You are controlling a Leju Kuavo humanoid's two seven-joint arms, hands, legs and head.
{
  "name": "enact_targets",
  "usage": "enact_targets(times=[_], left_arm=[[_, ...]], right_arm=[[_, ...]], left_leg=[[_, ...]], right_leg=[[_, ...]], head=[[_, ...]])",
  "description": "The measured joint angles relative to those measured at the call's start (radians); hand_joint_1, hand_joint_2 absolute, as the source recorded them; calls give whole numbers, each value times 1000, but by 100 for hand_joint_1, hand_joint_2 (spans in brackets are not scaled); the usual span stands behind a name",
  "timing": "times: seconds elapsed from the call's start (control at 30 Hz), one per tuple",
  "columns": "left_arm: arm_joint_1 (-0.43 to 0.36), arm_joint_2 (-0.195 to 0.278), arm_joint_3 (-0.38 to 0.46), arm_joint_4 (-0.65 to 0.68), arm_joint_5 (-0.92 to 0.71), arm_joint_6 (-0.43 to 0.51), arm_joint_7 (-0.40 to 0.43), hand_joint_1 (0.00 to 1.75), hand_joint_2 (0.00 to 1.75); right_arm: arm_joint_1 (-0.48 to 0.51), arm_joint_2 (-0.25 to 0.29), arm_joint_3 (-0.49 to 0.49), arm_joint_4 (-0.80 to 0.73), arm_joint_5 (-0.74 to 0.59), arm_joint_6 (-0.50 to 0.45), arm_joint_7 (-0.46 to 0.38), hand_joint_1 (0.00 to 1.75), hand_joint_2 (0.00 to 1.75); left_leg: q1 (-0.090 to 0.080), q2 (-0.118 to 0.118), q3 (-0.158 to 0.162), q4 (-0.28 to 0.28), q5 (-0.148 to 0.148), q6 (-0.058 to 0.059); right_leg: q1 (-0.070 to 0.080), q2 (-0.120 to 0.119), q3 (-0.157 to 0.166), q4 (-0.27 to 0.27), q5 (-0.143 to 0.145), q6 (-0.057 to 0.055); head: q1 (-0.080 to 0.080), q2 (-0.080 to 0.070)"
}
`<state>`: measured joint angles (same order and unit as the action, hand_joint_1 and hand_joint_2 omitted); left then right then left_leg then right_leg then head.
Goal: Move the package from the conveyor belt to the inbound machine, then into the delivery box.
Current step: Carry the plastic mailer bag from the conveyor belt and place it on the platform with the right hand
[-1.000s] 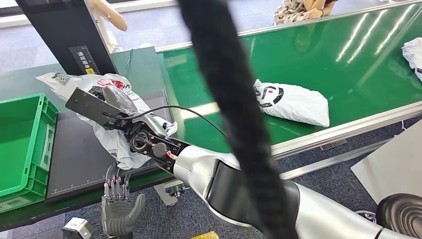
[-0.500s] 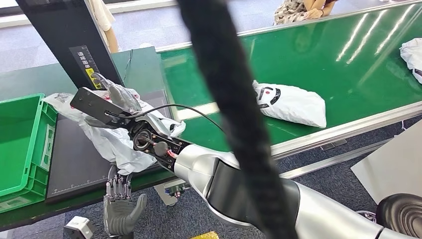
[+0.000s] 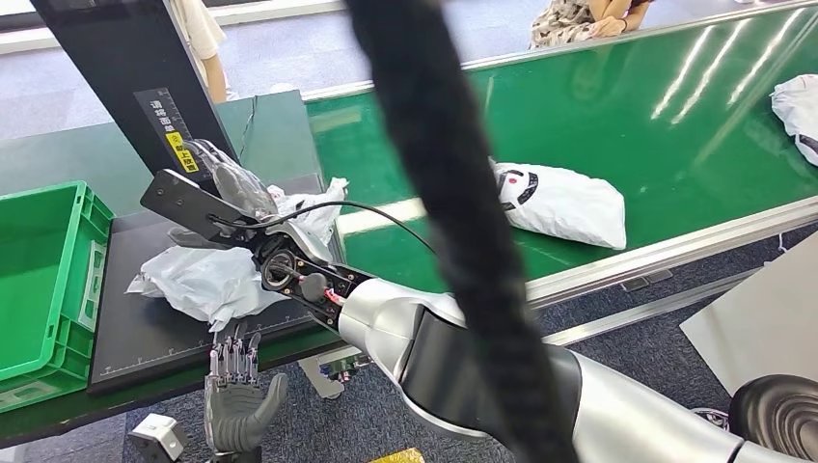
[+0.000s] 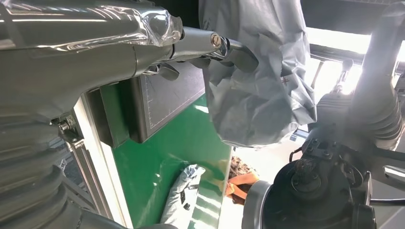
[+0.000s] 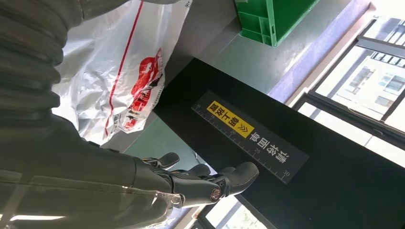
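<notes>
Black scale pad: crumpled package. Conveyor belt: white bag.

Package: thin white plastic film, crumpled and creased, slight sheen, red print. Scanner pad beneath: matt black, smooth, fine white scale marks. Conveyor belt: glossy green, smooth, streaked with light reflections; edge rails brushed metal. Crate: moulded green plastic, ribbed. Right arm: polished silver shell. Left hand: grey, matt, rubbery. Floor: rough grey carpet.

Second white bag on belt; person seated beyond.
</notes>
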<state>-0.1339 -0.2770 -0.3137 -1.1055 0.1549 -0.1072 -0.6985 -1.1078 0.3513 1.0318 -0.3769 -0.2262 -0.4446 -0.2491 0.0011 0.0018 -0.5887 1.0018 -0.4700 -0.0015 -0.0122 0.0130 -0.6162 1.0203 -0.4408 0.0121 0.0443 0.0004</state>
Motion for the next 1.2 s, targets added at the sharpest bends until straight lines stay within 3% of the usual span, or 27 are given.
enact_targets(times=[0.83,1.2], left_arm=[[-1,0,5,0,-33,18,0,0,175],[25,-5,55,-36,-92,10,0,0,175]], right_arm=[[-29,0,5,-3,2,-9,-50,0,175],[-195,-50,-118,-7,69,-10,-118,0,175]], left_leg=[[0,0,0,0,0,0],[0,0,-1,0,0,0]], right_leg=[[0,0,0,0,0,0],[0,0,0,0,0,0]], head=[[0,0],[0,0]])
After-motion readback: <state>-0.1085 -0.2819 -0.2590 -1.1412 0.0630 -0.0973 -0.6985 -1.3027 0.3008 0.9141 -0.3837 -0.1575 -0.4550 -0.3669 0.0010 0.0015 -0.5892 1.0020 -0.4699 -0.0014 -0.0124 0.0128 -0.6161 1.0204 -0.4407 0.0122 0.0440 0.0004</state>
